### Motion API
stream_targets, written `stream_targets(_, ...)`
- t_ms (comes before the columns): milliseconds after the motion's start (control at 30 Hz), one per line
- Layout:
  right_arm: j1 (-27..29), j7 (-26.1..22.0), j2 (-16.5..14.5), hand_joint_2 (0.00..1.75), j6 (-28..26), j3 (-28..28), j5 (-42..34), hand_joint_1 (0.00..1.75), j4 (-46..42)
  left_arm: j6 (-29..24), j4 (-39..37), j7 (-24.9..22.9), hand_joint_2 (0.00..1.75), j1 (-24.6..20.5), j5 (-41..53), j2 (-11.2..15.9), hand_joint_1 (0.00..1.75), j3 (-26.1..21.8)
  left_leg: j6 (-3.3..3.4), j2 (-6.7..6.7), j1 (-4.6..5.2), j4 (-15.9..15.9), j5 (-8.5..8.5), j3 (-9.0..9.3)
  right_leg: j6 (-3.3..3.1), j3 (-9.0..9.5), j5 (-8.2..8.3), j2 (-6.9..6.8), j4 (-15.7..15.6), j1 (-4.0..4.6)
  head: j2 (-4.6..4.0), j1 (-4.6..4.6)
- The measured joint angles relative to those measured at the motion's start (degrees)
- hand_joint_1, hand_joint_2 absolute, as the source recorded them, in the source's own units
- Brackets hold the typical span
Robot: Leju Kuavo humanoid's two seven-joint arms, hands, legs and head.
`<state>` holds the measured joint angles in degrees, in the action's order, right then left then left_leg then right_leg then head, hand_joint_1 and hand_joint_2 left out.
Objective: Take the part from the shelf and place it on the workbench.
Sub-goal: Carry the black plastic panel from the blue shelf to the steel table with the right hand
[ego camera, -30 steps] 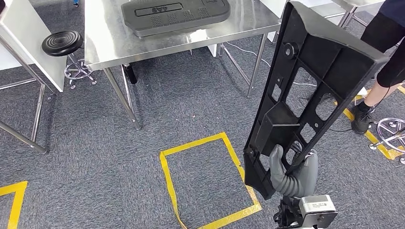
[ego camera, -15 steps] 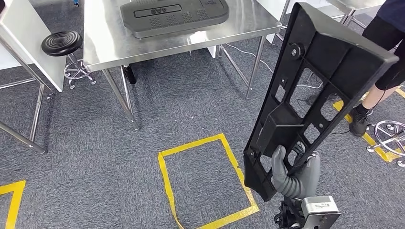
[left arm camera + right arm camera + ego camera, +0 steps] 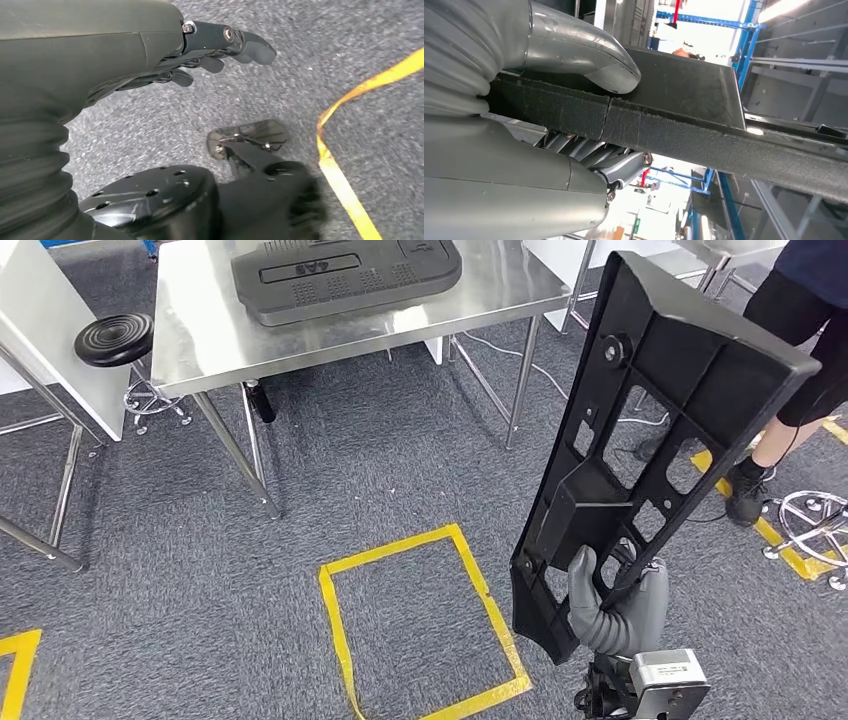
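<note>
Part (image 3: 660, 430) is riding upright, clamped in right hand (image 3: 615, 605); robot is needing level carry toward workbench (image 3: 200, 330) at 11 o'clock, left hand (image 3: 220, 45) hanging empty, fingers apart.

1. I have the right hand (image 3: 615, 605) low on my right, gripping the part (image 3: 660, 430) at its lower end; the part stands up, tilted toward the right.
2. The workbench (image 3: 200, 335) lies ahead on my left, with a moulded panel (image 3: 345, 275) lying on top of it.
3. A stool (image 3: 112, 338) stands just left of the workbench.
4. A taped square (image 3: 420, 625) lies on the floor between me and the workbench, left of the part.
5. A person (image 3: 800, 330) stands behind the part, far right.
6. My left hand (image 3: 220, 45) hangs above the floor, near a tape line (image 3: 345, 175).
</note>
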<state>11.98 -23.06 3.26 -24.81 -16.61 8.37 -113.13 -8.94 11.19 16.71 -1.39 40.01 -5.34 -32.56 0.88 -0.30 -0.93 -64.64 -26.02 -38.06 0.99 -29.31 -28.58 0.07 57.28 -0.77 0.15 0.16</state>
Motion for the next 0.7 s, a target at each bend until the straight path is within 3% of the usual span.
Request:
stream_targets(67, 0.0, 0.0, 0.0, 1.75, 0.0, 0.0, 0.0, 1.75, 0.0, 0.0, 0.0, -0.1, 1.75, -0.1, 0.0, 0.0, 0.0, 0.0, 0.31, 0.06, 0.5, 4.5, 1.07, 2.32, 0.46, 0.15, -0.61, -0.01, 0.0, 0.28, 0.0, 0.05)
stream_targets(133, 0.0, 0.0, -0.1, 1.75, 0.0, 0.0, 0.0, 1.75, 0.0, 0.0, 0.0, -0.1, 1.75, -0.2, 0.0, 0.0, 0.0, 0.0, 0.18, 0.02, 0.81, 5.3, 0.52, 2.67, 1.07, 0.15, -0.96, -0.1, -0.2, 0.2, 0.0, 0.02)
stream_targets(200, 0.0, 0.0, -0.1, 1.75, 0.0, 0.0, 0.0, 1.75, 0.0, 0.0, 0.0, -0.2, 1.75, -0.1, 0.0, 0.0, 0.0, 0.0, 0.56, -0.11, 0.76, 5.9, 0.54, 3.06, 1.55, -0.13, -1.64, -0.15, 0.7, 0.02, 0.0, 0.01)
stream_targets(267, 0.0, 0.0, -0.1, 1.75, 0.0, 0.0, 0.0, 1.75, -0.1, 0.0, 0.0, -0.2, 1.75, -0.1, 0.1, 0.0, 0.0, 0.0, 1.06, -0.18, 0.58, 6.3, 0.5, 3.51, 1.48, -2.79, -3.86, -0.14, 5.8, -0.01, 0.0, 0.07)
stream_targets(333, 0.0, 0.0, -0.1, 1.75, 0.0, 0.0, 0.0, 1.75, 0.0, 0.0, 0.0, -0.2, 1.75, -0.2, 0.1, 0.0, 0.0, 0.0, 1.41, -0.21, 0.68, 6.3, 0.21, 3.66, 1.34, -7.72, -6.55, -0.13, 13.9, -0.02, 0.0, 0.09)
stream_targets(367, 0.1, 0.0, -0.1, 1.75, 0.0, 0.0, 0.0, 1.75, 0.0, 0.0, 0.0, -0.2, 1.75, -0.2, 0.1, 0.0, 0.0, 0.0, 1.48, -0.25, 0.74, 6.3, 0.04, 3.78, 1.58, -9.67, -6.97, -0.13, 16.5, -0.02, 0.0, 0.08)
stream_targets(400, 0.1, 0.0, -0.1, 1.75, 0.0, 0.0, 0.0, 1.75, 0.0, 0.0, 0.0, -0.2, 1.75, -0.2, 0.1, 0.0, 0.0, 0.0, 1.48, -0.32, 0.77, 6.3, -0.15, 3.99, 2.06, -10.48, -6.32, -0.13, 16.8, -0.02, 0.0, 0.09)
stream_targets(433, 0.1, 0.0, -0.1, 1.75, 0.0, 0.0, 0.0, 1.75, 0.0, 0.0, 0.0, -0.2, 1.75, -0.2, 0.1, -0.1, 0.0, 0.0, 1.42, -0.41, 0.78, 6.3, -0.37, 4.32, 2.67, -9.95, -4.62, -0.13, 14.5, -0.02, 0.0, 0.08)
stream_targets(467, 0.0, 0.0, -0.1, 1.75, 0.0, 0.0, 0.0, 1.75, 0.0, 0.0, 0.0, -0.2, 1.75, -0.2, 0.1, -0.1, 0.0, 0.0, 1.3, -0.52, 0.79, 6.3, -0.61, 4.68, 3.22, -8.36, -2.3, -0.14, 10.2, -0.02, 0.0, 0.1)
stream_targets(500, 0.0, 0.0, -0.1, 1.75, 0.0, 0.0, 0.0, 1.75, 0.0, 0.0, 0.0, -0.2, 1.75, -0.2, 0.1, -0.1, 0.0, 0.0, 1.11, -0.62, 0.91, 6.3, -0.87, 5.0, 3.37, -6.66, -0.18, -0.12, 6.0, 0.06, 0.0, 0.07)
stream_targets(567, 0.0, 0.1, -0.1, 1.75, 0.0, 0.0, -0.1, 1.75, 0.0, 0.0, 0.0, -0.2, 1.75, -0.2, 0.1, -0.2, 0.0, 0.0, 0.63, -0.8, 1.17, 6.3, -1.29, 5.28, 2.64, -4.32, 2.26, -0.08, 0.8, 0.25, 0.0, 0.03)
stream_targets(633, 0.0, 0.1, -0.1, 1.75, 0.0, 0.0, -0.2, 1.75, 0.0, 0.0, 0.0, -0.2, 1.75, -0.2, 0.1, -0.2, 0.0, 0.0, 0.17, -0.88, 1.26, 6.4, -1.46, 5.36, 1.5, -3.96, 2.53, -0.06, 0.3, 0.42, 0.0, 0.02)
stream_targets(700, 0.0, 0.1, -0.2, 1.75, 0.0, 0.0, -0.2, 1.75, 0.0, 0.0, 0.0, -0.2, 1.75, -0.2, 0.2, -0.2, 0.0, 0.0, -0.39, -0.76, 1.18, 5.7, -2.05, 5.27, 0.71, -3.56, 2.59, -0.1, 0.0, -0.05, 0.0, -0.03)
